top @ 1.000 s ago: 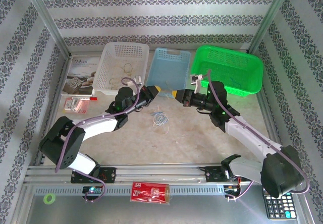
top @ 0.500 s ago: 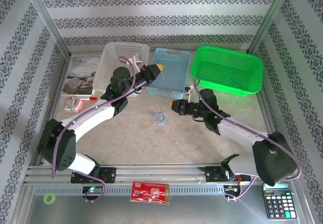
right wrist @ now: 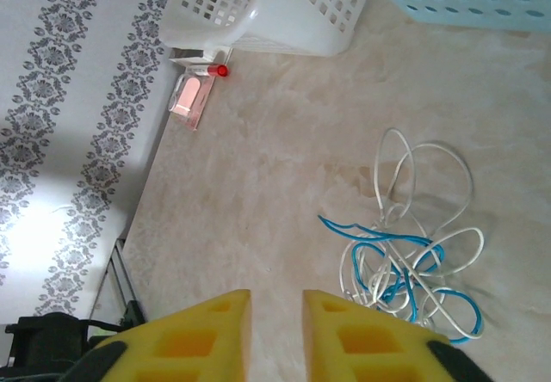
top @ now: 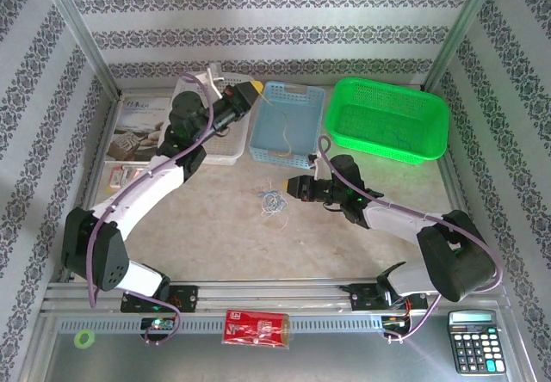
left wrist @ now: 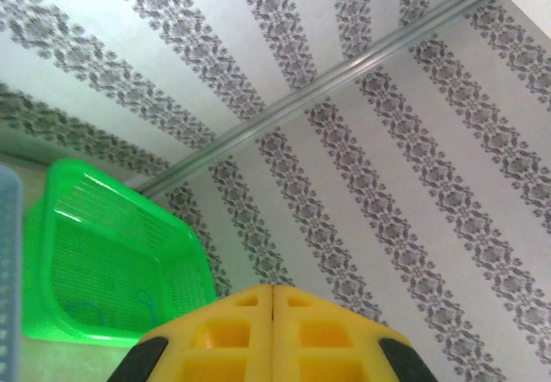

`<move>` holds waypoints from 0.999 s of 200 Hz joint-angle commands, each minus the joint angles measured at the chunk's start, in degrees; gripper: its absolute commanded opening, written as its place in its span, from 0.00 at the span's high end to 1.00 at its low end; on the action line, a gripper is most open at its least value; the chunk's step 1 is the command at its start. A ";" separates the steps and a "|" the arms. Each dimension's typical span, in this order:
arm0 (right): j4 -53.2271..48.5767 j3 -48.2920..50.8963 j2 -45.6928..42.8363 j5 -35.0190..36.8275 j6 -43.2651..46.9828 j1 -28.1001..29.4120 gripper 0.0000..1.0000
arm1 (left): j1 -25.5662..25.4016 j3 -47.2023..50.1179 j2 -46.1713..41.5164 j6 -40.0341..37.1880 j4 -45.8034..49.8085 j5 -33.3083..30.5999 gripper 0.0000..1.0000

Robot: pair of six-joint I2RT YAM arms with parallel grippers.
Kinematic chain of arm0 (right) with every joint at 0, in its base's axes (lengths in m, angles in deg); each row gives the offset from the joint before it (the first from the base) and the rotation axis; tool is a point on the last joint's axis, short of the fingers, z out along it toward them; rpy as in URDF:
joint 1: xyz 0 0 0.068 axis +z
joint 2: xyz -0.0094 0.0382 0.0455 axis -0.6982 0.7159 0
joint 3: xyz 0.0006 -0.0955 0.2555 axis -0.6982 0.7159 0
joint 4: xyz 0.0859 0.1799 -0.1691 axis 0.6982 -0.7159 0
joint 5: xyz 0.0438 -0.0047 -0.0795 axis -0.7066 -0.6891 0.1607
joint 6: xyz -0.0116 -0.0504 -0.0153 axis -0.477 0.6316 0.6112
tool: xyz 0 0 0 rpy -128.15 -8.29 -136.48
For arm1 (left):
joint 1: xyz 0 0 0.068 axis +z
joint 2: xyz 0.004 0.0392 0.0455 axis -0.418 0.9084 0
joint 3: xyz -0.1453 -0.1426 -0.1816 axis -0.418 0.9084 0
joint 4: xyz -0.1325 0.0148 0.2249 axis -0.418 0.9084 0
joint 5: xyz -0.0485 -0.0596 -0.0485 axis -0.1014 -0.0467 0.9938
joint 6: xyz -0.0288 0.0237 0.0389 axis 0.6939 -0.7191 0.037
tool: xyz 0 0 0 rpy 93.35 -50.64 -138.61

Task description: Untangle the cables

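Several cables (right wrist: 413, 261), white and blue-green, are seen knotted near the middle of the table (top: 215, 236), the right gripper (right wrist: 275, 313) held slightly spread beside them, likely for a pull, while a yellow cable (top: 281, 132) is apparently pinched by the pressed-together left gripper (top: 254, 84) over the blue basket (top: 297, 87) at the far edge, probably for sorting.

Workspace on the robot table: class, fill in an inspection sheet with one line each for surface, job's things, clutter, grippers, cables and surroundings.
Surface: beige table, flat.
Job's things: white and blue cords tangled in one pile mid-table; yellow cord at the blue basket; blue cord in the green basket.
Clutter: white basket, booklet, calculator, red packet.
Grippers: left gripper shut, high near the baskets; it appears to hold the yellow cord. Right gripper open, beside the pile, not touching.
Cables: purple wires along both arms.
Surroundings: patterned walls, metal posts.
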 commanded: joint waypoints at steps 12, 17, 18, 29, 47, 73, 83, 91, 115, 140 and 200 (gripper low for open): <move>0.58 1.18 -2.20 1.06 0.71 0.34 0.64 | 5.63 -4.41 -2.09 -5.91 6.68 2.14 1.00; 0.25 1.26 -2.62 1.21 0.74 0.23 0.61 | 6.43 -5.08 -2.01 -6.90 8.01 2.11 1.00; 0.17 1.27 -2.71 1.23 0.73 0.24 0.61 | 6.58 -5.15 -2.04 -7.01 8.31 2.10 1.00; -0.44 1.36 -3.59 1.56 0.95 0.12 0.56 | 8.07 -6.61 -1.63 -9.70 11.21 1.99 1.00; -1.54 1.67 -5.24 1.95 1.10 -0.17 0.51 | 10.09 -9.34 -0.62 -15.65 17.01 0.67 1.00; -3.27 2.25 -7.89 2.18 1.33 -0.93 0.47 | 12.62 -13.84 2.60 -24.08 25.20 -1.86 1.00; -4.13 2.52 -9.19 2.35 1.48 -1.30 0.47 | 13.50 -15.26 4.26 -26.16 27.45 -2.87 1.00; -5.07 2.88 -10.27 2.57 1.58 -1.62 0.47 | 14.17 -16.28 5.55 -27.60 28.56 -3.39 1.00; -8.50 3.68 -14.47 3.40 2.26 -2.83 0.45 | 15.64 -19.10 9.35 -32.13 31.92 -6.08 1.00; -12.42 4.00 -18.78 3.90 2.96 -4.92 0.42 | 16.78 -20.67 13.18 -35.28 33.22 -8.22 1.00; -19.19 2.89 -24.96 3.50 4.55 -8.78 0.38 | 18.25 -25.82 22.21 -40.18 37.80 -10.02 0.86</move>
